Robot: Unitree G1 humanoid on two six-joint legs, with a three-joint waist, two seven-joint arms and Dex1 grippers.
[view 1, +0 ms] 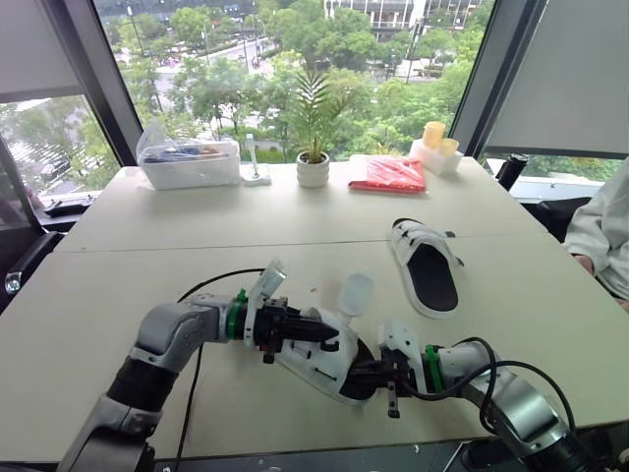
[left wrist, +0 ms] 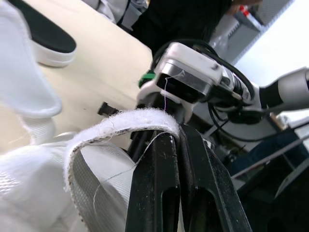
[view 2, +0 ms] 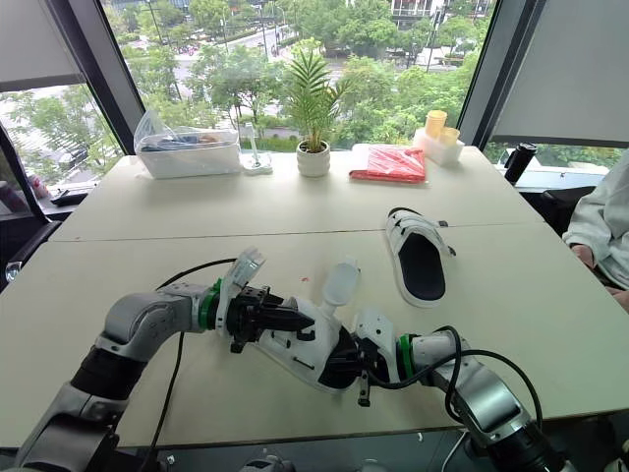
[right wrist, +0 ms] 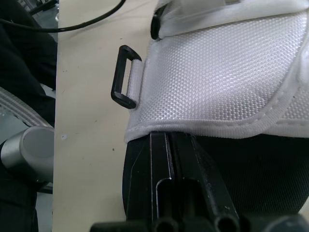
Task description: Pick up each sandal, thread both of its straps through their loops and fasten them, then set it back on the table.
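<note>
A white sandal (view 1: pixel 319 362) with a black insole rests near the table's front edge between my two grippers. My left gripper (view 1: pixel 329 332) is shut on one of its white straps (left wrist: pixel 116 123), pinching the fuzzy strap end. My right gripper (view 1: pixel 371 375) is shut with its fingers tucked into the sandal's opening, beside a woven strap (right wrist: pixel 217 72) and a black loop (right wrist: pixel 124 77). Another strap flap (view 1: pixel 354 293) stands up loose. The second sandal (view 1: pixel 425 265) lies flat on the table to the far right, apart from both grippers.
Along the far edge stand a clear plastic box (view 1: pixel 190 162), a small potted plant (view 1: pixel 314 169), a red packet (view 1: pixel 390 174) and yellow cups (view 1: pixel 435 138). A person's sleeve (view 1: pixel 604 236) rests at the right edge. A black cable (view 1: pixel 211 280) crosses near my left arm.
</note>
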